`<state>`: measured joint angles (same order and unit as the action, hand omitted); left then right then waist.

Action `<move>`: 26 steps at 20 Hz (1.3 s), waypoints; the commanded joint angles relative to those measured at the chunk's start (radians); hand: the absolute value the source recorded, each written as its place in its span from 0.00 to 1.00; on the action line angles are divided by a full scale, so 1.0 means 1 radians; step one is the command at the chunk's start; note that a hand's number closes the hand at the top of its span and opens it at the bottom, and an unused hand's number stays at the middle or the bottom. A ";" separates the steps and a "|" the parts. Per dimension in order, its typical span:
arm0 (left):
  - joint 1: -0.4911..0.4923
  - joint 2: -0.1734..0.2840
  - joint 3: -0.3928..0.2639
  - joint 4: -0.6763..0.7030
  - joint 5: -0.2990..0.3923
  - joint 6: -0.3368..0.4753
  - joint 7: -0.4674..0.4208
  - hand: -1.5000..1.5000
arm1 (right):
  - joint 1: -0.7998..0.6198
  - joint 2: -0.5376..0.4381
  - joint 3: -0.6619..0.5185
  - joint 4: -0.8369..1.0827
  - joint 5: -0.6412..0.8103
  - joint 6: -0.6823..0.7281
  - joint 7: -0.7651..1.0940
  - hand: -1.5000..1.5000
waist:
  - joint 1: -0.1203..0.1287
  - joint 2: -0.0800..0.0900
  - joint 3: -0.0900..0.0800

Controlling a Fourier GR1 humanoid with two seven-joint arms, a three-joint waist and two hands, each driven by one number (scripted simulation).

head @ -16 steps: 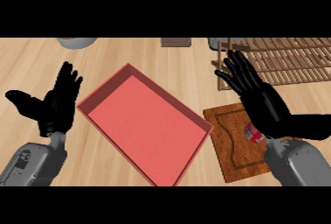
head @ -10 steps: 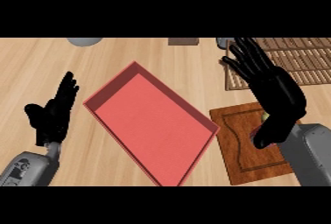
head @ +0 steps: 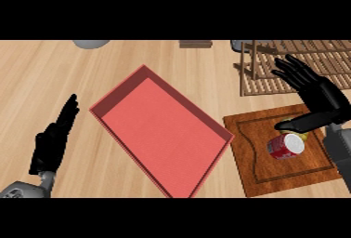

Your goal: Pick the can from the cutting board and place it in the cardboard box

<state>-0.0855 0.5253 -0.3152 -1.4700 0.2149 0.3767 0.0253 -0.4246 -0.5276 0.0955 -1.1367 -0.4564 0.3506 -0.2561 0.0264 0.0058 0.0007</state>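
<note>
**Positioning the right hand over the can before the grasp**

Reaching above the cutting board (head: 288, 153), the right hand (head: 316, 95) is holding its fingers straight and spread, with the thumb pointing down toward the can (head: 284, 145). Nothing is being gripped. The thumb tip is lying just beside the can's upper edge; whether it is touching cannot be told from this view.

The can, red and white with a silver end, is standing upright on the board's right half, inside the routed groove. Because it is standing up, it may tip over if nudged, so the fingers and thumb will probably need to close across its round body.

The box (head: 161, 130), red inside and open at the top, is sitting between the two arms, turned at an angle, its right corner just beside the board. This placement is keeping the carry short, judged from the layout.

The left hand (head: 55, 139) is resting at the lower left, fingers straight and pointing up, holding nothing and well apart from the box.

A slatted wooden rack (head: 295, 60) is standing behind the board, close to the right hand's fingertips.
</note>
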 commanded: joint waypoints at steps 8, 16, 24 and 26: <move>-0.003 -0.009 -0.003 0.002 -0.037 -0.002 0.008 0.50 | -0.196 -0.331 0.120 0.115 0.363 0.280 -0.149 0.00 | 0.010 0.004 0.000; -0.021 -0.005 0.010 -0.006 -0.036 -0.015 0.048 0.50 | -0.269 -0.416 0.363 0.026 0.637 0.450 -0.197 0.00 | 0.009 0.001 0.000; 0.045 -0.017 0.069 -0.003 -0.046 -0.063 -0.007 0.50 | -0.254 -0.313 0.390 0.060 0.770 0.408 -0.160 0.00 | -0.010 -0.003 -0.001; 0.021 -0.043 0.058 -0.031 -0.076 -0.039 0.062 0.50 | -0.158 -0.323 0.384 0.032 0.802 0.352 -0.185 0.00 | -0.020 -0.005 0.000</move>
<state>-0.0561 0.5002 -0.2717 -1.4845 0.1521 0.3458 0.0489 -0.6176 -0.8895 0.4784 -1.1300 0.2736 0.6935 -0.3948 0.0118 0.0015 0.0000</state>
